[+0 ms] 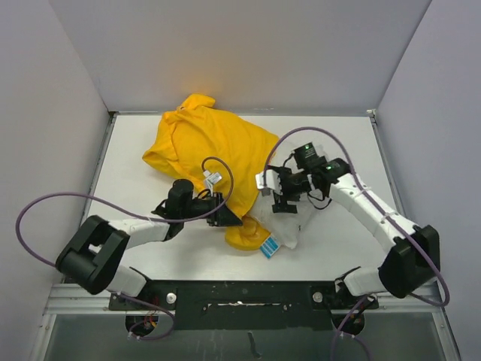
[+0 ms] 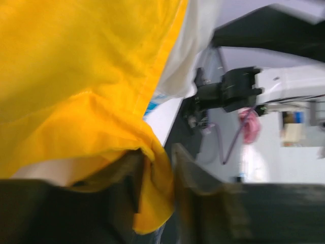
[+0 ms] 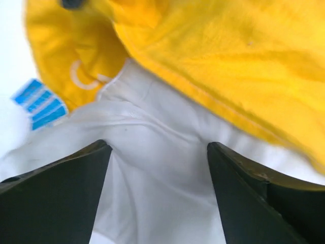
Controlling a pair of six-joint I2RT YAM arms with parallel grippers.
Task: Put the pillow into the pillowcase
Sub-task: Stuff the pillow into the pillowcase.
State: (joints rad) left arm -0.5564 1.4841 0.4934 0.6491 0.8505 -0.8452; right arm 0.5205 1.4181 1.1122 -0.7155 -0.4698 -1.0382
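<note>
The yellow pillowcase (image 1: 203, 143) lies crumpled from the back of the table toward the near middle. The white pillow (image 1: 297, 226) sticks out of its near right end. My left gripper (image 1: 225, 218) sits at the sack's near edge. In the left wrist view a fold of the yellow hem (image 2: 155, 193) fills the narrow gap of the left gripper (image 2: 156, 152). My right gripper (image 1: 279, 201) hovers over the pillow. In the right wrist view the right gripper (image 3: 157, 144) stands wide open, tips clear over the white pillow (image 3: 157, 193) just below the yellow pillowcase (image 3: 218, 56) edge.
A blue-striped label (image 1: 270, 246) hangs from the cloth at the near edge of the pile, also in the right wrist view as a label (image 3: 40, 101). White walls enclose the table (image 1: 135, 165) on three sides. Purple cables loop over both arms.
</note>
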